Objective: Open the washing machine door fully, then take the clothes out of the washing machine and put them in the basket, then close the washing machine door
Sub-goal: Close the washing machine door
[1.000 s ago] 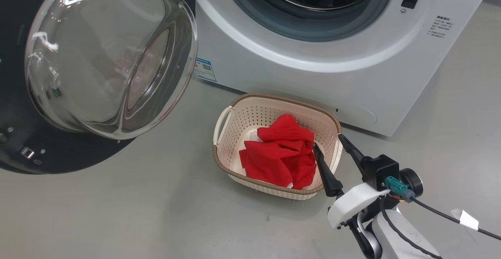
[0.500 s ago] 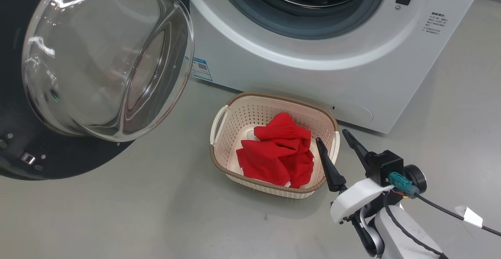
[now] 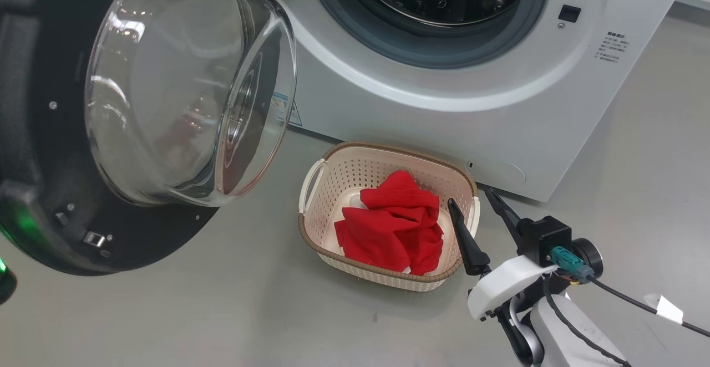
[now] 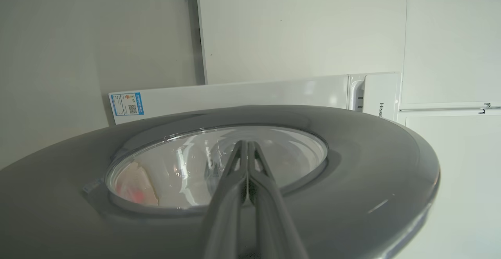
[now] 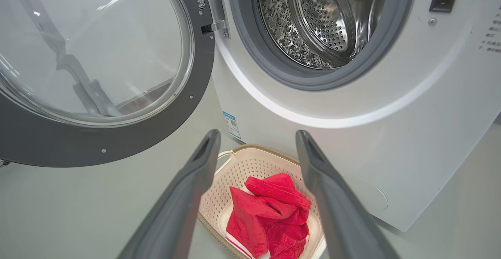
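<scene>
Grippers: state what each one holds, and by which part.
Nothing is held. The right gripper is open by the basket, where the clothes lie loose. The left gripper is shut on nothing, pointing across the outer face of the door.

Right gripper (image 5: 257,134), fingers spread wide, frames the clothes (image 5: 270,208) lying in the basket (image 5: 235,173); door (image 5: 117,145) open at left.

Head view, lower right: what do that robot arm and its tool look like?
The right tool has two long, tapering black fingers on a black block, then a white moulded shell and pale rounded forearm. A teal plug feeds a black cable tagged with white tape. The left tool has matching dark fingers.
</scene>
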Tool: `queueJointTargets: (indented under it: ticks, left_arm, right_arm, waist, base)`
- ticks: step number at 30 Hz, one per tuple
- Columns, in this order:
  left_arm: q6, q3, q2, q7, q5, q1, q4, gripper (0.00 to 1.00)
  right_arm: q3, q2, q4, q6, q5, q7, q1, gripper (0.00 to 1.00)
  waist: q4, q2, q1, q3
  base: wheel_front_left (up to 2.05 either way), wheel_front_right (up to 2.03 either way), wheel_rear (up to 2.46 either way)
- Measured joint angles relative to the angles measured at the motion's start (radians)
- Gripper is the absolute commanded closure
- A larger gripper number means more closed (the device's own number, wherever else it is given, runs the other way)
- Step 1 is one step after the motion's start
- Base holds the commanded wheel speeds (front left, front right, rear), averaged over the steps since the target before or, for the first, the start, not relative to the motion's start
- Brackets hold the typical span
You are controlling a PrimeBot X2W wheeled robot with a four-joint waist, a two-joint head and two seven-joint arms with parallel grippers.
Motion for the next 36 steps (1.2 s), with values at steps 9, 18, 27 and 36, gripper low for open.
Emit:
queueJointTargets:
  ticks: [9, 18, 27, 36]
  left_arm:
    - [0.000, 0.017, -0.041, 0.225, -0.150, 0.057, -0.072, 1.00]
    - [-0.001, -0.004, -0.091, 0.430, -0.243, 0.112, -0.171, 1.00]
    - [-0.001, -0.036, -0.123, 0.546, -0.285, 0.171, -0.269, 1.00]
    - [-0.001, -0.071, -0.174, 0.568, -0.283, 0.203, -0.343, 1.00]
  right_arm:
    - [0.009, 0.001, 0.008, -0.001, 0.011, 0.000, 0.013, 0.00]
    - [0.013, 0.001, 0.013, -0.002, 0.035, 0.000, 0.014, 0.00]
    - [0.026, 0.001, 0.011, -0.010, 0.051, 0.000, 0.014, 0.00]
    - [0.048, 0.001, -0.005, -0.026, 0.061, 0.000, 0.013, 0.00]
  waist:
    - [-0.017, 0.0000, 0.0000, -0.007]
    - [-0.059, 0.0000, -0.0001, -0.008]
    - [-0.117, 0.0001, -0.0001, -0.005]
    - [-0.206, 0.0000, 0.0000, 0.015]
  base:
    - [0.00, 0.00, 0.00]
    - [0.00, 0.00, 0.00]
    - [0.00, 0.00, 0.00]
    - [0.00, 0.00, 0.00]
